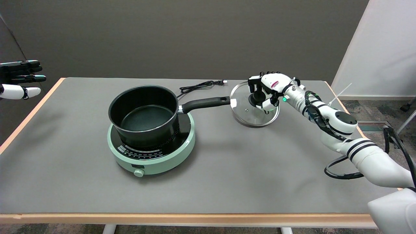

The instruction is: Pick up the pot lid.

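Observation:
The glass pot lid (250,113) with a steel rim and a black knob hangs tilted just above the table at the right, its left edge near the tip of the pot handle (204,103). My right hand (268,91) grips the lid's black knob from the right, fingers curled around it. The black pot (144,113) stands open on the mint-green induction cooker (152,156) at the centre left.
A black power cord (201,85) lies coiled on the table behind the pot handle. The idle left hand (19,79) hovers at the upper left. Black cables (344,169) loop beside my right arm near the table's right edge.

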